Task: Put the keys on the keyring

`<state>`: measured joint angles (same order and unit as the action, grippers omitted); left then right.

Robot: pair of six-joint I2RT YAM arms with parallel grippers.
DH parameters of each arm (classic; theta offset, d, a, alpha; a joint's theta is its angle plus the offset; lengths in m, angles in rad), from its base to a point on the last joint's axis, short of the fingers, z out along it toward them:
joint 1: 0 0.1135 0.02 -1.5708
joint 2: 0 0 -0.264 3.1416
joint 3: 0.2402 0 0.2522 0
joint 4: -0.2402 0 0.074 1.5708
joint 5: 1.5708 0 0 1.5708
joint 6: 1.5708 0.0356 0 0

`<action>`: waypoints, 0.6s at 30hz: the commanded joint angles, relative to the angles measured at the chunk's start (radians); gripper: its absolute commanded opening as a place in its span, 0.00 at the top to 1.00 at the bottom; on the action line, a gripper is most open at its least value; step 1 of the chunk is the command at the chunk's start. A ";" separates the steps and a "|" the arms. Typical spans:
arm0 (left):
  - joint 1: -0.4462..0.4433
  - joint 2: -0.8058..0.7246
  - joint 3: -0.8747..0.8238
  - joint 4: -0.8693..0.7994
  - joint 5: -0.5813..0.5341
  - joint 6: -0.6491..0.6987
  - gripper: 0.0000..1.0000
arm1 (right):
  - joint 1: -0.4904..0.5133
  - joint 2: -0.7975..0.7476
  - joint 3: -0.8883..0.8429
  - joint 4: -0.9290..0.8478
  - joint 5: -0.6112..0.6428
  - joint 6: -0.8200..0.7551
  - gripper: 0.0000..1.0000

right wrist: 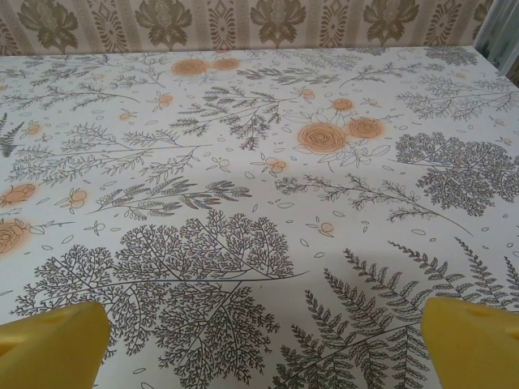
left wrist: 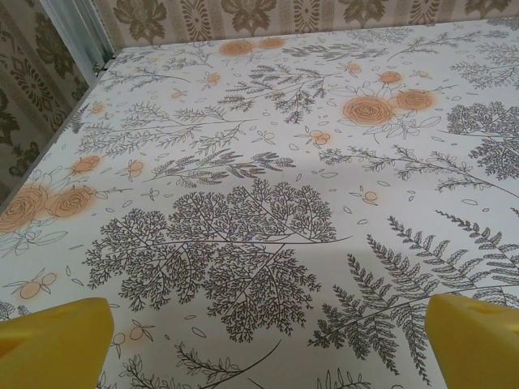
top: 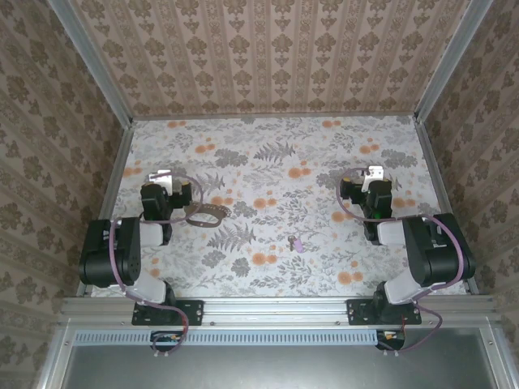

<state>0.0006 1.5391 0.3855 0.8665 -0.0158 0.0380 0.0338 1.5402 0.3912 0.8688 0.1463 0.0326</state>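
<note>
The key (top: 296,242), tiny and silvery with a pinkish-purple head, lies flat on the floral tablecloth between the two arms, toward the near edge. The keyring (top: 207,216), a brownish oval loop, lies on the cloth just right of the left arm's wrist. My left gripper (top: 162,175) hovers over the left side of the table, behind and left of the keyring. Its yellow fingertips (left wrist: 53,344) stand wide apart, open over bare cloth (left wrist: 272,348). My right gripper (top: 373,173) is over the right side, well beyond the key. It is open too, with nothing between its fingers (right wrist: 263,348).
The table (top: 276,154) is covered with a leaf-and-orange-flower print. Patterned walls close it in at the back and both sides, with metal rails (top: 109,186) along the side edges. Both arm bases sit on the front rail (top: 276,309).
</note>
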 commanded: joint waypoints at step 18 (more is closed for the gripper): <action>-0.002 0.000 0.025 -0.018 -0.001 -0.010 0.00 | -0.006 -0.003 0.004 0.021 -0.001 0.016 0.00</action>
<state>0.0006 1.5391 0.3870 0.8558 -0.0154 0.0380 0.0326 1.5402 0.3912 0.8696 0.1463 0.0330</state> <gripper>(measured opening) 0.999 0.999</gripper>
